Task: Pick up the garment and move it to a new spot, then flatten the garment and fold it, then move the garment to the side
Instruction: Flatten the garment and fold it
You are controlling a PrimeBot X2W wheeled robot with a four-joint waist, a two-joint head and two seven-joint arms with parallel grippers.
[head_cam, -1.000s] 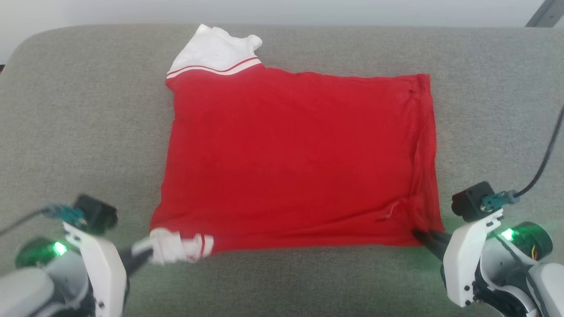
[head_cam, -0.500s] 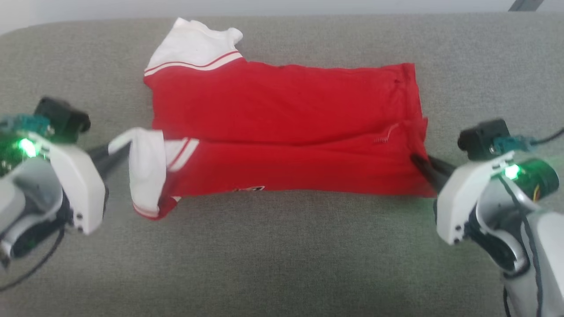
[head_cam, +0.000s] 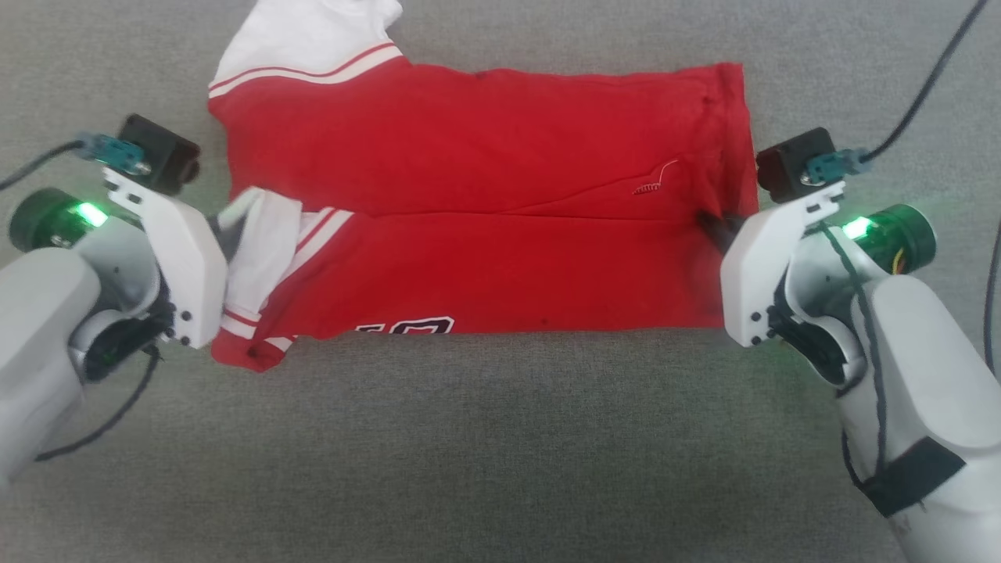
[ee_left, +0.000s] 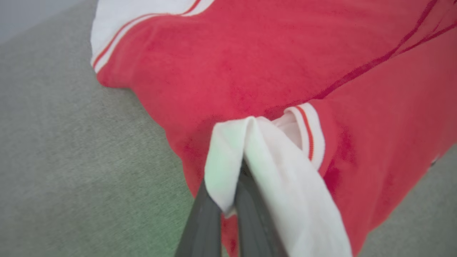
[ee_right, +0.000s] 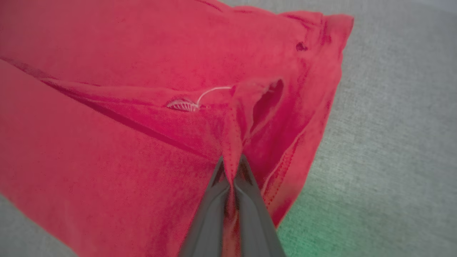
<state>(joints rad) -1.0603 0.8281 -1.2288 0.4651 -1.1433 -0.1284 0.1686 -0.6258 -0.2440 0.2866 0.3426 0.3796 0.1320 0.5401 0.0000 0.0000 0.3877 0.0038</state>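
The garment (head_cam: 485, 156), a red jersey with white red-striped sleeves, lies across the grey cushion with its near part lifted and carried over the middle. Dark white-outlined numerals (head_cam: 407, 325) peek out at the raised fold's lower edge. My left gripper (head_cam: 228, 220) is shut on the white near sleeve (ee_left: 228, 160). My right gripper (head_cam: 713, 227) is shut on the red hem corner (ee_right: 237, 142) at the garment's right side. The far sleeve (head_cam: 305, 39) rests flat at the top left.
A grey fabric cushion (head_cam: 485, 453) stretches under and around the garment, with wide bare room toward me. Dark cables (head_cam: 931, 78) run from both wrists.
Both grippers have carried the garment's near edge up and away from me, so the near part now overlaps the middle. The head view has also tilted downward.
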